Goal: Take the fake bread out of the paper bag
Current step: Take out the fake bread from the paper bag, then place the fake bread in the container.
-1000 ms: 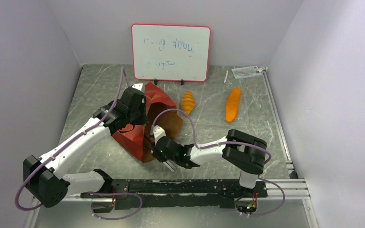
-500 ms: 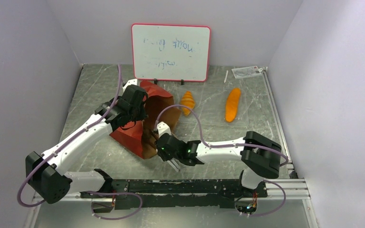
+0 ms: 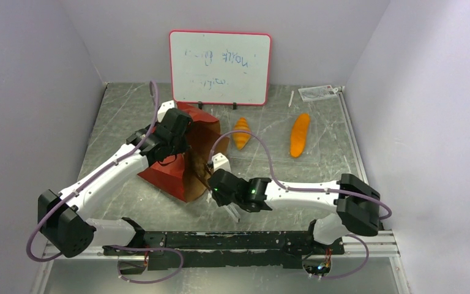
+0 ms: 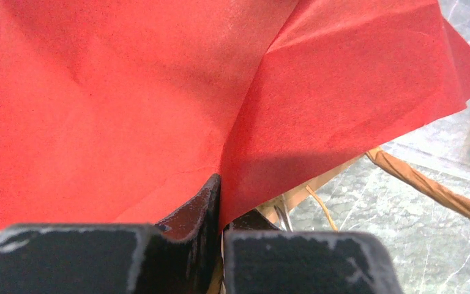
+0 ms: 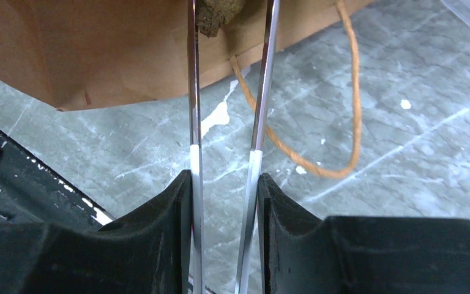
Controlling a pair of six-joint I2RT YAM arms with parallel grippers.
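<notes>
The paper bag [image 3: 165, 180] lay on its side on the grey marbled table [image 3: 116, 110], its red bottom part toward the left and its brown mouth turned to the right and near side. At the edge of the mouth sat 1 rough brown bread piece [image 5: 217, 15]. Whether it lay inside or just at the lip could not be told, and nothing deeper in the bag showed. 2 pastries lay outside on the table: an orange ridged croissant [image 3: 241, 133] near the bag's far corner, and a long orange loaf [image 3: 300, 135] farther right, well apart from the bag.

The left gripper [image 4: 220, 184] had its jaws pressed together on a fold of the bag's red paper, with no gap showing. The right gripper [image 5: 233, 24] reached to the mouth with metal tongs, their 2 thin arms a narrow way apart. The brown bread piece stood between the tips, against 1 arm and with a sliver of gap to the other, so it was straddled rather than clamped.

A tan cord handle [image 5: 354, 92] looped on the table just beside those arms. The black rail [image 3: 220, 239] ran along the near edge, close to the right gripper. A whiteboard [image 3: 220, 67] stood at the far edge behind the bag. The croissant lay between the bag's mouth and the loaf.
</notes>
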